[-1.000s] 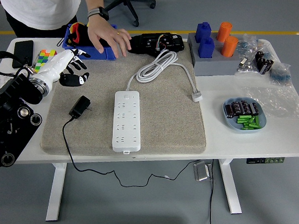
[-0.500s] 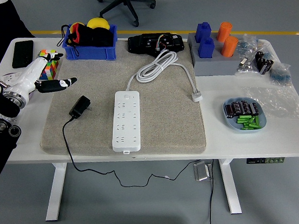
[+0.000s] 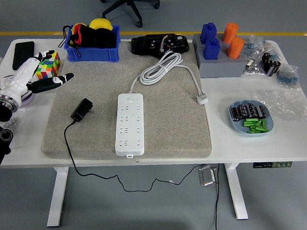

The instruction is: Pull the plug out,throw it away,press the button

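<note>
My left hand (image 3: 40, 78) has drawn back toward the left edge of the frame over the last second; it was over the mat's upper left corner and now sits beside the colourful cube (image 3: 48, 65), fingers spread loosely and holding nothing. The person's hand that was reaching over the blue bin (image 3: 92, 51) at the upper left is gone from view.

The black plug (image 3: 83, 110) lies loose on the grey mat (image 3: 167, 141), left of centre in the frame, near the white power strip (image 3: 129, 123) but apart from it, its cable trailing off the table's (image 3: 274, 146) near edge. So I judge the plug already pulled out, but not thrown away; the strip's button is also still to press. My right hand is out of view.
</note>
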